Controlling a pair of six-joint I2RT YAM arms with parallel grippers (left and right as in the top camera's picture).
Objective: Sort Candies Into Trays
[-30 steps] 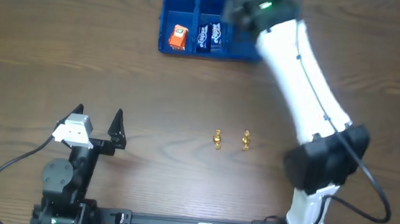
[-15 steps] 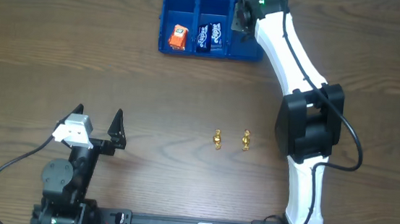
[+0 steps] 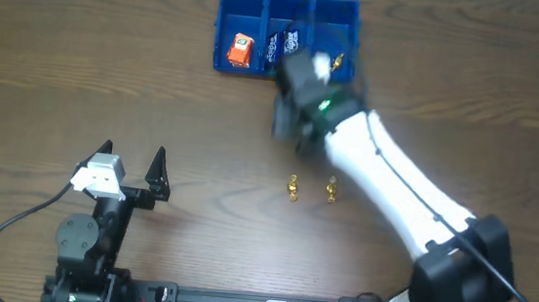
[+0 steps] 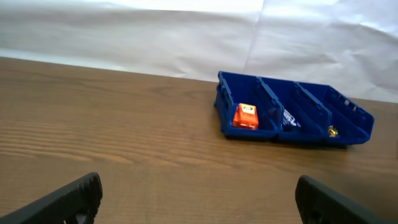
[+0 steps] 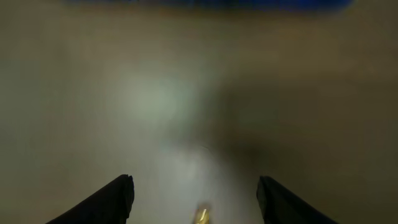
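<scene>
1. The wooden table [image 3: 83,47] bears everything
2. The right arm [image 3: 393,196] stands at the bottom right and slants up across the middle towards the tray
3. The left arm [image 3: 97,224] stands at the bottom left, well apart from the tray and from every candy
4. The blue tray [image 3: 223,30] lies at the far side of the table and has three compartments side by side; the left wrist view shows it too [image 4: 354,112]
5. The right gripper [image 5: 194,180] has its fingers spread wide and holds nothing; in the top view it hangs, blurred, between the tray and the loose candies [image 3: 289,123]
6. The left gripper [image 3: 132,154] is also spread wide and empty, above bare wood [image 4: 196,186]
7. The blue-wrapped candies [image 3: 280,49] lie in the middle compartment
8. The orange candy [image 3: 242,51] lies in the left compartment [image 4: 245,116]
9. Two gold candies lie loose on the table just beside each other, one to the left [image 3: 293,187] and one to the right [image 3: 332,188], near the right arm
10. A gold candy [image 5: 201,216] shows low between the right gripper's fingers, apart from both
11. Another gold candy [image 4: 333,131] sits in the right compartment
</scene>
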